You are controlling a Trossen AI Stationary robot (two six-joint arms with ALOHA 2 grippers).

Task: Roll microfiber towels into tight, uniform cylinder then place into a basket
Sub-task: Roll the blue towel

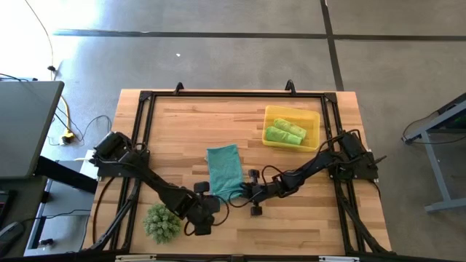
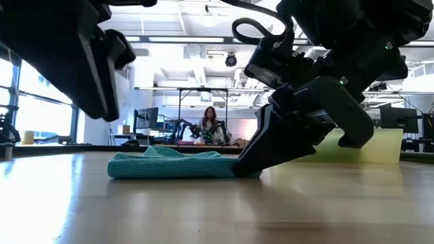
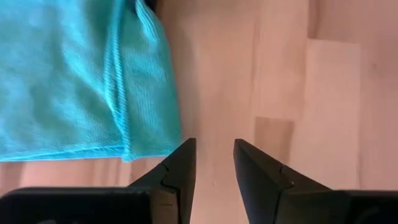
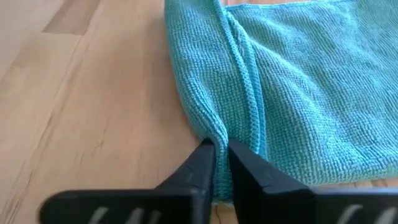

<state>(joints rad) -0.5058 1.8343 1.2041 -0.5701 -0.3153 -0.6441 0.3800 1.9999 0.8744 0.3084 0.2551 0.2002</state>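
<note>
Left arm reached in from left edge of counter, elbow bent, left gripper [image 3: 214, 165] low near front edge, fingers parted with narrow gap, holding nothing. Right arm stretched in from right side, wrist tilted down; right gripper [image 4: 221, 163] at counter level, fingers pinched on edge of teal towel [image 4: 292, 87].

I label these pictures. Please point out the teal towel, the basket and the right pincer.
teal towel [image 1: 223, 167]: high view, middle of the cloth.
basket [image 1: 314, 115]: high view, far right rim.
right pincer [image 4: 221, 163]: right wrist view, between fingertips pinching the towel's edge.

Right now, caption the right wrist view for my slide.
Right gripper pinches the folded teal towel's edge on the wooden table.
</note>
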